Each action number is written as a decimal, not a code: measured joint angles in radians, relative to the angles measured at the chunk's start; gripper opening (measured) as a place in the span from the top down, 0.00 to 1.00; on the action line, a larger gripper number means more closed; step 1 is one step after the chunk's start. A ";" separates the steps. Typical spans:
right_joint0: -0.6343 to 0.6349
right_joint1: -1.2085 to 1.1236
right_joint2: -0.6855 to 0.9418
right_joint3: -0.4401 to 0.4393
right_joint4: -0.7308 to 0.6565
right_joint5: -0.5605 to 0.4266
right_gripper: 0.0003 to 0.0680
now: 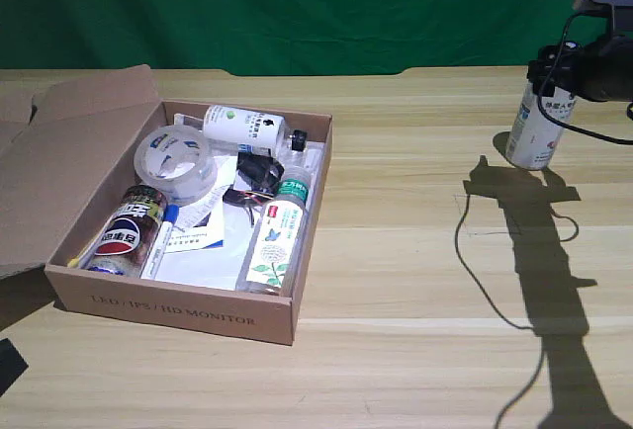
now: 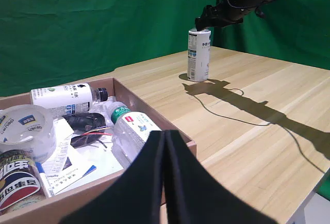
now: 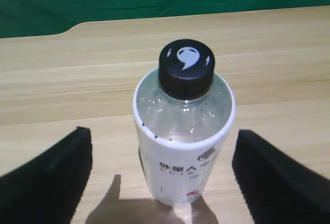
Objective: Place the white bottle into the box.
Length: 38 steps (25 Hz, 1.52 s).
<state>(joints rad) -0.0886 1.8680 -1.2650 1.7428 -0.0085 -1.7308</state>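
Green cloth hangs behind a pale wood-grain table (image 1: 415,251), and on it, toward the exterior view's right, the stout white cylindrical bottle with a clear rounded shoulder and small black screw cap (image 1: 535,132) stands upright, well apart from the wide shallow brown cardboard box (image 1: 188,307) at the exterior view's left. That box already holds a roll of clear tape (image 1: 174,159), a dark cola can (image 1: 129,228), a slim clear bottle with a green cap (image 1: 278,234), another white bottle lying on its side (image 1: 242,126) and some papers.

The right gripper (image 3: 162,175) hangs over the standing bottle with its two black fingers (image 3: 49,180) spread wide on either side of the body, touching nothing and holding nothing.

Judging by the few droplets visible under the shoulder, the bottle looks nearly empty, so probably fairly light for its size. Its plastic wall should be stiff enough to squeeze, though the glossy label may be slippery. The cap is too narrow for a sure hold; the straight printed wall below the shoulder seems the best place to close, keeping the bottle upright so it does not topple.
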 joint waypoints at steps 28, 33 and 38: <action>-0.001 0.399 -0.249 0.007 -0.039 -0.001 0.06; -0.001 0.467 -0.301 0.007 -0.027 -0.004 0.14; -0.001 0.475 -0.315 0.007 -0.031 -0.004 0.14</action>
<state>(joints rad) -0.0898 2.3432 -1.5796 1.7501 -0.0399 -1.7345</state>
